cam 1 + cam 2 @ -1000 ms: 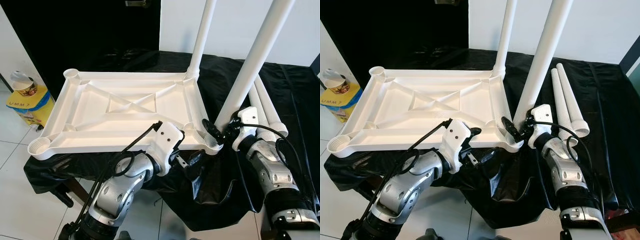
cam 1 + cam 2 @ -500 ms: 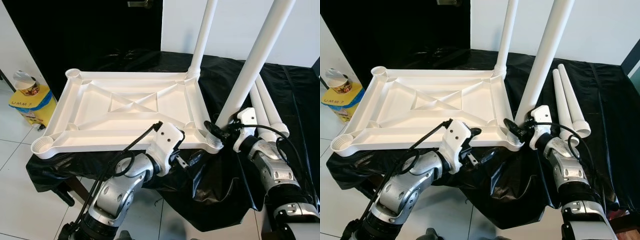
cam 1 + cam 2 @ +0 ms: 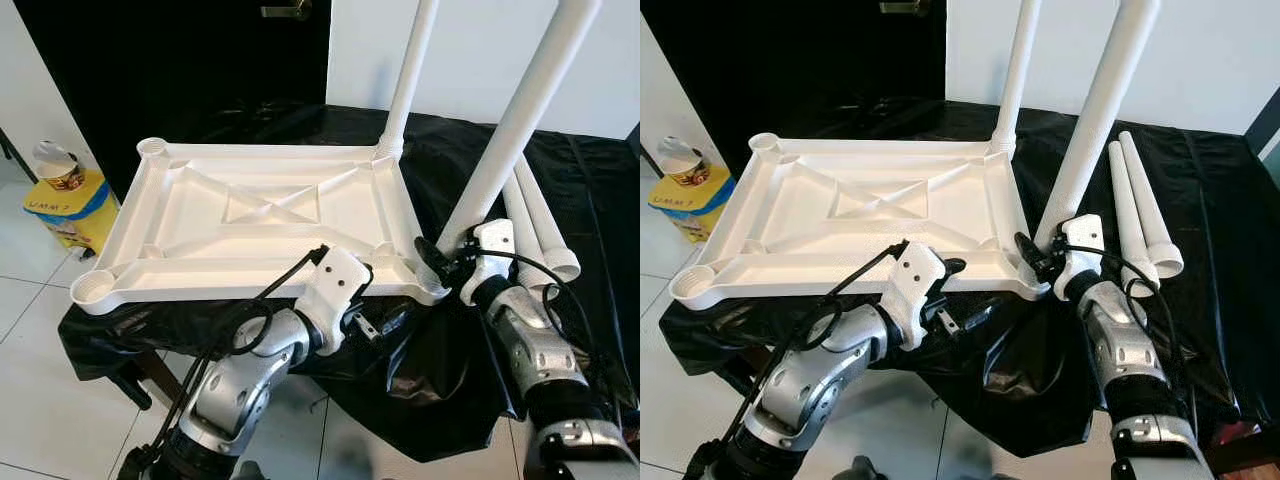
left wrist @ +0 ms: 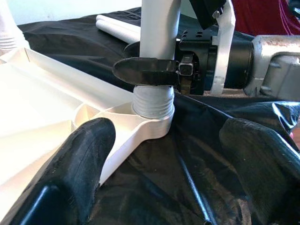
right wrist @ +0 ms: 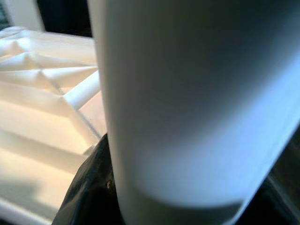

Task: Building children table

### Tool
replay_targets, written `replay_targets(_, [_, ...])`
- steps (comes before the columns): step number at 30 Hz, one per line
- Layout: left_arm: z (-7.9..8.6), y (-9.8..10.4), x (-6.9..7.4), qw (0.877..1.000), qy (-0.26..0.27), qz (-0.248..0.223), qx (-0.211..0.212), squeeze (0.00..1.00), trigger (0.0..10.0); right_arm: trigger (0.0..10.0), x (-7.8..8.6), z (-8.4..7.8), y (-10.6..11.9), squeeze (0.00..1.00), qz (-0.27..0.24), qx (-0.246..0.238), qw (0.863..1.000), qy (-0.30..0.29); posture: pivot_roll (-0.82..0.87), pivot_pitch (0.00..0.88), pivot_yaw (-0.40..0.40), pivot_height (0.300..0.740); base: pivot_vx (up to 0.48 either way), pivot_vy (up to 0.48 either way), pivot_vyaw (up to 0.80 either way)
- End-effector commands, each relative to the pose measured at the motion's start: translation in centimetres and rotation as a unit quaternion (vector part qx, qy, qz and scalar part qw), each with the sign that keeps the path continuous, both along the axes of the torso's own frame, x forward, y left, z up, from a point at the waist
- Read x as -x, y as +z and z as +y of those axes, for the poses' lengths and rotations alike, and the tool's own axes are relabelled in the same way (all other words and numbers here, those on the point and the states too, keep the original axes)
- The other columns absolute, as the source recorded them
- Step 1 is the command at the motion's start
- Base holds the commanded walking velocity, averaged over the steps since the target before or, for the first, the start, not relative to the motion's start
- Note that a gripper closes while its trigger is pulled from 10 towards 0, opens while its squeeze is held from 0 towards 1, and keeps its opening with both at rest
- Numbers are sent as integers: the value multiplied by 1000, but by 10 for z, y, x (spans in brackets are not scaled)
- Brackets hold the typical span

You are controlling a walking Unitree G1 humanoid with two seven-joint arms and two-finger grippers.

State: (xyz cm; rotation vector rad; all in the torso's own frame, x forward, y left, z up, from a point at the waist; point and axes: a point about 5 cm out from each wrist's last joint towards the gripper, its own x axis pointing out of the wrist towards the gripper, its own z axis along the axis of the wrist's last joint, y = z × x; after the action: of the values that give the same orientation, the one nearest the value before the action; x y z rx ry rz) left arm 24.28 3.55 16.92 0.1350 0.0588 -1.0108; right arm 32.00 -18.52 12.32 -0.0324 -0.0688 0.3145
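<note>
Tabletop [image 3: 260, 215] lies upside down on the black cloth [image 3: 470, 370], its ribbed underside facing up, with a round socket at each corner. One leg [image 3: 408, 70] stands upright in the far right socket. My right gripper [image 3: 437, 262] is closed around a second leg [image 3: 520, 110] just above its threaded end, and that end sits in the near right socket [image 4: 152, 123]; the leg leans a little to the right as it rises. In my left wrist view I can see one of my right fingers [image 4: 145, 71] pressed across the leg just above the ribbed collar. My left gripper [image 3: 385, 318] hangs just below the near edge of the tabletop, over the cloth, with its fingers [image 4: 79, 159] spread wide apart and nothing between them. Two spare legs [image 3: 1140, 205] lie side by side on the cloth to the right of the tabletop. On the floor to the left stands a yellow box [image 3: 70, 205] with a paper cup [image 3: 55, 165] on top.
</note>
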Motion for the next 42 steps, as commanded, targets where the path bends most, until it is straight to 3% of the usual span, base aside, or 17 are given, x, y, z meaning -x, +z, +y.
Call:
replay_targets(1, [-2, 1, 3, 1000, -1, -4, 4, 0, 10000, 10000, 8, -2, -19, 0, 44, 3, 998, -33, 99, 43, -76, 740, 0, 0, 0])
replay_targets(10, [-2, 0, 3, 1000, 0, -2, 4, 0, 10000, 10000, 12, 2, -22, 0, 52, -17, 993, -108, 95, 48, -74, 740, 0, 0, 0])
replay_targets(11, [-1, 0, 3, 1000, 0, -2, 4, 0, 10000, 10000, 15, 10, -25, 0, 61, -24, 986, -150, 93, 56, -73, 740, 0, 0, 0])
replay_targets(13, [-1, 0, 3, 1000, 0, -2, 4, 0, 10000, 10000, 15, 10, -25, 0, 61, -24, 986, -150, 93, 56, -73, 740, 0, 0, 0])
replay_targets(16, [-1, 0, 3, 1000, 2, -2, 5, 0, 10000, 10000, 20, 25, -27, 0, 69, -36, 975, -209, 93, 61, -74, 740, 0, 0, 0])
replay_targets(22, [0, 1, 3, 1000, 5, 0, 7, 0, 10000, 10000, 23, 36, -23, 0, 62, -41, 972, -222, 87, 66, -65, 740, 0, 0, 0])
replay_targets(30, [2, 1, 2, 1000, 6, 0, 5, 0, 10000, 10000, 23, 37, -15, 0, 41, -38, 975, -213, 88, 72, -60, 740, 0, 0, 0])
replay_targets(31, [2, 1, 2, 1000, 7, 0, 4, 0, 10000, 10000, 23, 37, -13, 239, 34, -42, 976, -209, 88, 76, -60, 740, 0, 0, 0])
replay_targets(34, [3, 2, 2, 1000, 8, 0, 4, 0, 10000, 10000, 23, 37, -12, 239, 30, -45, 977, -205, 88, 76, -60, 740, 0, 0, 0])
replay_targets(35, [3, 2, 2, 1000, 8, -1, 4, 0, 10000, 10000, 23, 38, -9, 1000, 24, -44, 979, -199, 88, 76, -58, 740, 0, 0, 0])
replay_targets(41, [2, 2, 3, 1000, 7, 1, 6, 0, 10000, 10000, 24, 28, 1, 1000, -6, -41, 987, -155, 83, 76, -48, 740, 0, 0, 0])
replay_targets(42, [1, 2, 3, 1000, 6, 1, 5, 0, 10000, 10000, 25, 21, 3, 169, -15, -36, 990, -136, 80, 79, -45, 740, 0, 0, 0])
